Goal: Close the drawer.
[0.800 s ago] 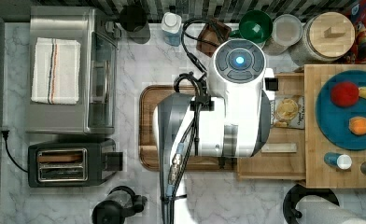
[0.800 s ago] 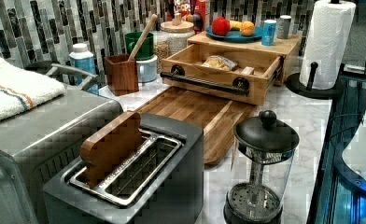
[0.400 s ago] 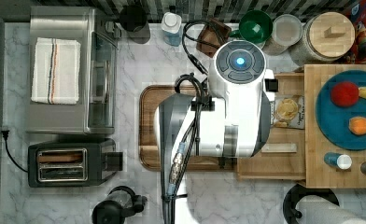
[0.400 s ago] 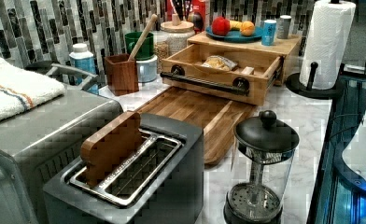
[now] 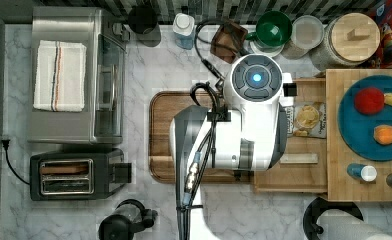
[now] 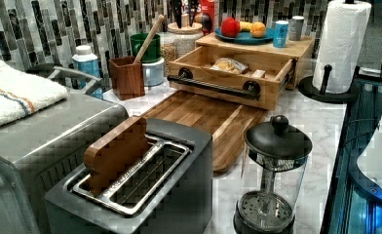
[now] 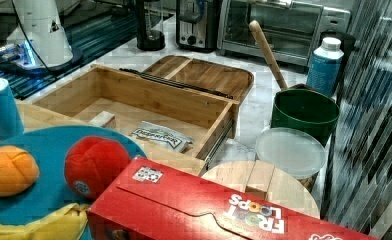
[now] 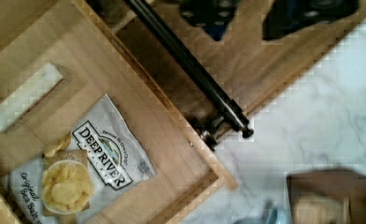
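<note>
The drawer is a shallow light-wood box standing pulled out from under the butcher-block slab, over the dark board. Its black bar handle runs along the front. A chips bag and a small white block lie inside. In the wrist view my gripper hangs open above the dark board, just outside the handle, with nothing between the fingers. In the top view the white arm covers the drawer's front and the handle.
A toaster and a toaster oven stand at the top view's left. A French press sits near the board's end. The butcher-block slab carries a blue plate with fruit. Jars and a green mug line the back wall.
The arm's wrist has shifted slightly toward the top view's bottom. The drawer stands at the same place, still pulled out.
</note>
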